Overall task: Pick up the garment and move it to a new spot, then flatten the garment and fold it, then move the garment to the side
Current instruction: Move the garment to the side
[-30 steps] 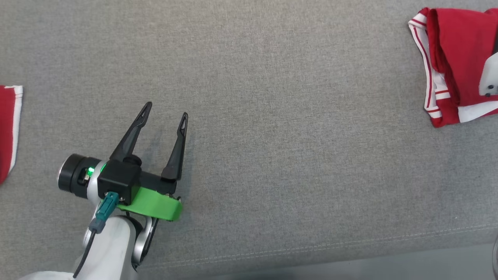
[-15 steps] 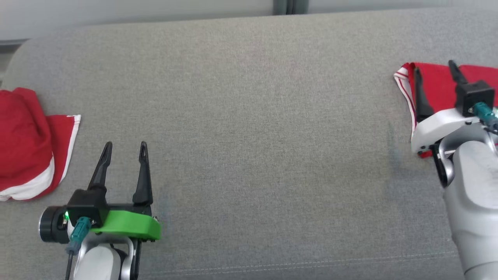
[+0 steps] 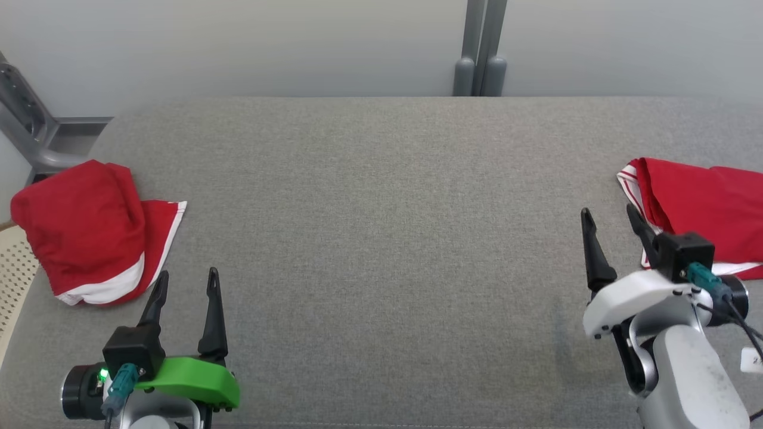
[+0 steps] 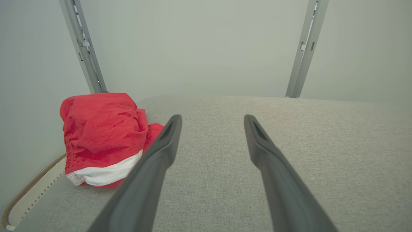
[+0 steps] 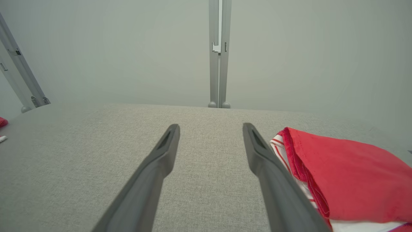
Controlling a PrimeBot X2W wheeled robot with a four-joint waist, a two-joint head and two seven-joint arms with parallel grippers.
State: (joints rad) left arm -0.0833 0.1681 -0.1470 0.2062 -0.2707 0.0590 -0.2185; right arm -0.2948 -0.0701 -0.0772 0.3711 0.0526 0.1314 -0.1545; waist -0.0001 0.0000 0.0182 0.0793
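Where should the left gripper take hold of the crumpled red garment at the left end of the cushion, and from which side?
Probably the raised mound of the crumpled garment, pinched from above. It bulges off the grey cushion, giving cloth to close on, while its white-edged flap lies flat. The open left gripper sits just beside it, so reach forward and left.

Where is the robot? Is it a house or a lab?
Probably a lab, not a house: a grey padded worktop, a bare pale wall with a metal post, a crumpled red garment at one end and another red garment at the other.
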